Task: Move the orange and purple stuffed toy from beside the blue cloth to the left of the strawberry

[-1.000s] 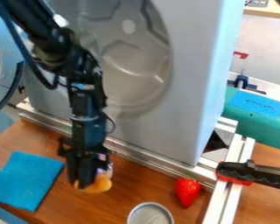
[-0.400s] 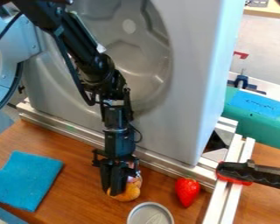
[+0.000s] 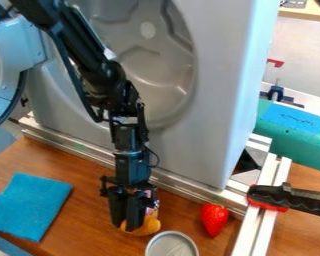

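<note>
Cloth [image 3: 30, 206], blue, is laid on the left of the brown wooden counter [image 3: 76, 220]. To its right, an orange item [image 3: 148, 228] is gripped by the end effector [image 3: 127, 226], low at the counter in front of the grey panel [image 3: 209, 125]; being partly hidden, it seems rounded. Just beside it, a round silver object [image 3: 171, 245] is seen. Farther right, a red strawberry [image 3: 214, 219] is placed near the metal rails [image 3: 254, 227], left of a black clamp [image 3: 299, 201].
</note>
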